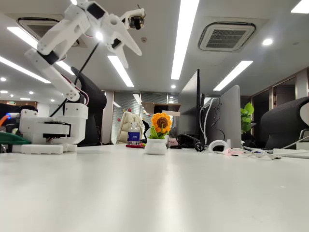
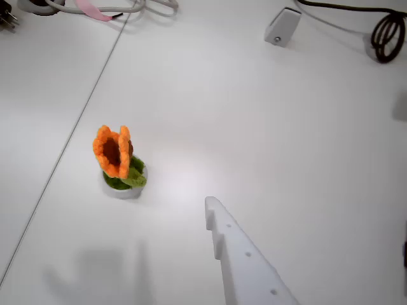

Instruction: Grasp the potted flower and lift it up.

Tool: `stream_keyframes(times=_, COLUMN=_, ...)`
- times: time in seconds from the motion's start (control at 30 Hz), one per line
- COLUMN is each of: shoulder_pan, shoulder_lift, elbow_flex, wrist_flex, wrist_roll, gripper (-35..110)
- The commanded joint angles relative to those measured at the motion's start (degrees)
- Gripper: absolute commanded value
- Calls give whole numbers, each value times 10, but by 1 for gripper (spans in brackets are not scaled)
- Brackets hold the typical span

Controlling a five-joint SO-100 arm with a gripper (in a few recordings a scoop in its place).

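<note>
White table [image 1: 154, 193]; potted flower [image 1: 158, 133] orange-petalled, brown-centred, white pot; end effector [image 1: 126, 46] raised, open, empty.

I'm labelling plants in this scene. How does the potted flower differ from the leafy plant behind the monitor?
The potted flower has an orange bloom with a brown centre; the leafy plant is plain green, no flower. The flower stands in the open on the white table, white pot in full view; the plant is partly hidden behind the monitor, its pot unseen. The flower sits nearer the camera. Both have green leaves.
</note>
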Motion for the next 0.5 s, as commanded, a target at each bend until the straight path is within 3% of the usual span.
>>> stream_keyframes(times=0.0, shoulder_pan=-20, shoulder_lift=-19, elbow_flex=-18, wrist_flex=-4, wrist_roll=-11, gripper=57)
stream_keyframes(times=0.47, shoulder_pan=-62, shoulder_lift=-140, elbow_flex=-14, wrist_flex=-15, wrist_roll=1, gripper=57)
